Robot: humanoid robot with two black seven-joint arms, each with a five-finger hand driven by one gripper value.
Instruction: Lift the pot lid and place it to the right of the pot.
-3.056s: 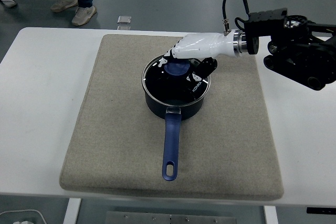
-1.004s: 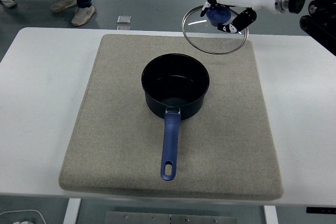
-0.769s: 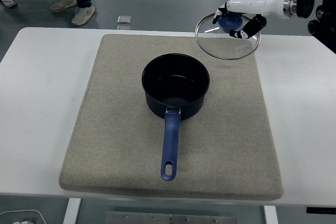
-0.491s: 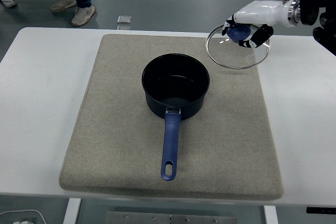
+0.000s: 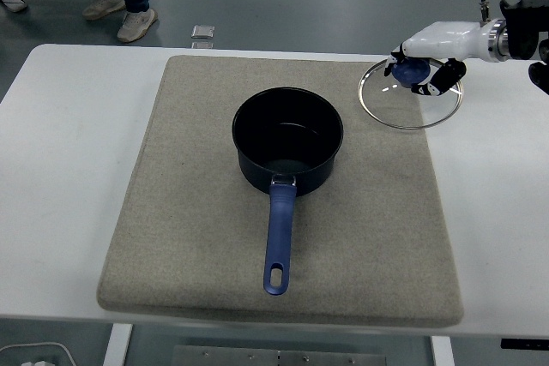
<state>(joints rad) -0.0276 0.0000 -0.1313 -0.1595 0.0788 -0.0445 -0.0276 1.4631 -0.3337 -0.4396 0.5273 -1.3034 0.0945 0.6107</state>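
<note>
A dark blue pot (image 5: 287,150) stands uncovered in the middle of a grey mat (image 5: 197,212), its blue handle (image 5: 277,242) pointing toward the near edge. My right hand (image 5: 425,62) comes in from the right edge, its fingers curled around the blue knob of the glass lid (image 5: 410,99). The lid hangs to the right of the pot over the mat's far right corner, its rim reaching past the mat's edge above the white table (image 5: 493,177). How high it hangs above the surface is unclear. My left arm is out of sight.
A person's legs and shoes (image 5: 120,13) stand on the floor beyond the table's far left. A small clear packet (image 5: 202,33) lies on the floor there. The mat covers most of the table's middle.
My right hand has lifted the lid off the pot, carried it up and to the right, and over the last second brought it further right and lower. The pot has not moved.
</note>
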